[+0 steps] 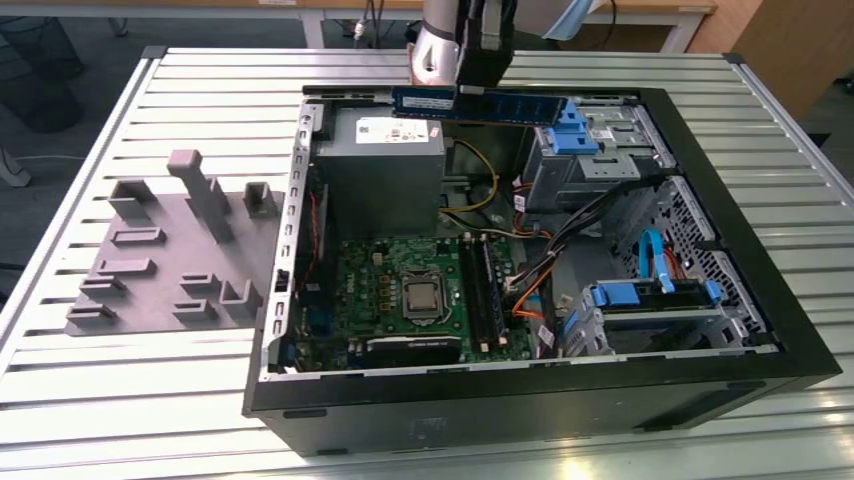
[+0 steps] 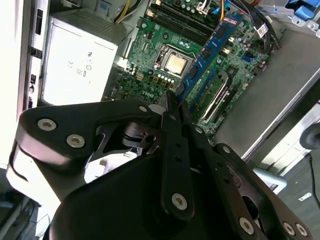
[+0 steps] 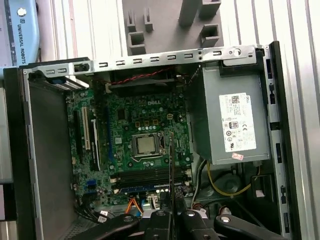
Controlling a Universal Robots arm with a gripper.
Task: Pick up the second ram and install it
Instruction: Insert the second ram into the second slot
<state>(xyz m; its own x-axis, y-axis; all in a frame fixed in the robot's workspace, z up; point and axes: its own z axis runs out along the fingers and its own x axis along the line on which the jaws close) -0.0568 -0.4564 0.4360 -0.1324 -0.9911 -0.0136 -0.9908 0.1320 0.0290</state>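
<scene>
A slatted metal table [image 1: 120, 400] spans the exterior view. On it lies an open black computer case [image 1: 534, 410] that takes up the middle and the exterior view's right. At the exterior view's left, beside the case, a grey plastic tray [image 1: 160, 270] with upright blocks rests on the slats. It also appears in the first wrist view [image 3: 165, 25], just beyond the case's metal edge.

Inside the case, a grey power supply [image 1: 380, 170] sits in the upper middle of the exterior view. Below it lies the green motherboard [image 1: 387, 270], with its processor socket [image 1: 424, 295] and the dark memory slots [image 1: 478, 285] just to the socket's right. Both wrist views look down on the same board [image 2: 150, 50] [image 3: 135, 120], socket [image 2: 175, 62] [image 3: 146, 145] and power supply [image 2: 75, 65] [image 3: 235, 120].

The arm [image 1: 434, 45] comes straight down from the top edge of the exterior view, with its wrist vertical and its gripper [image 1: 470, 92] pointing down. The gripper hangs over the inside of the case, to the right of the power supply.

The gripper is clamped on the second ram [image 1: 521, 108], a blue stick held level and on edge, with its length running across the frame. It is up in the air, clear of the board and the slots. In the second wrist view the black fingers [image 2: 175, 125] pinch together at the gripper's tip [image 2: 172, 97], and the stick [image 2: 212, 50] runs out from between them over the motherboard. In the first wrist view the stick [image 3: 171, 165] appears edge-on as a thin dark line rising from the gripper [image 3: 171, 215], crossing the memory slots beside the socket.
</scene>
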